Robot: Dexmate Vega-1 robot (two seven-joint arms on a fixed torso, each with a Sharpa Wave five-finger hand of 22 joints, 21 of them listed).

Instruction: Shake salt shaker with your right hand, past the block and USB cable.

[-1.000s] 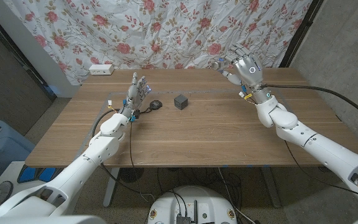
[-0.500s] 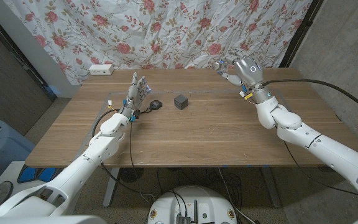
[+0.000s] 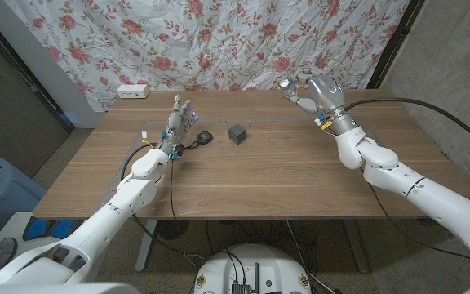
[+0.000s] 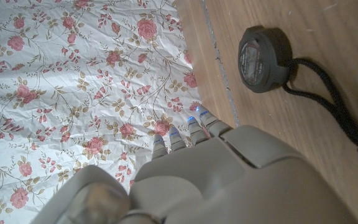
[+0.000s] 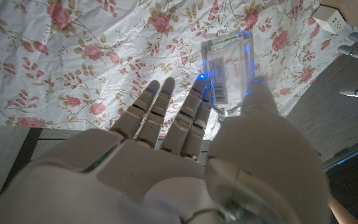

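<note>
Since 1.0 s ago, right hand (image 3: 323, 88) has been tilted, turning the salt shaker (image 3: 286, 83) almost in place, upper right of frame. Shaker is gripped, raised off the surface (image 3: 268, 175). Left hand (image 3: 178, 118) is released, near USB cable (image 3: 198, 139). Short wrist shakes advised, grip kept firm, clear of block (image 3: 237, 133).

White arms (image 3: 431, 196), grey hand (image 3: 321, 88)

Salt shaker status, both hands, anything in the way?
Right hand holds salt shaker lifted at far edge. Left hand open, upright by USB cable. Block apart, clear.
</note>
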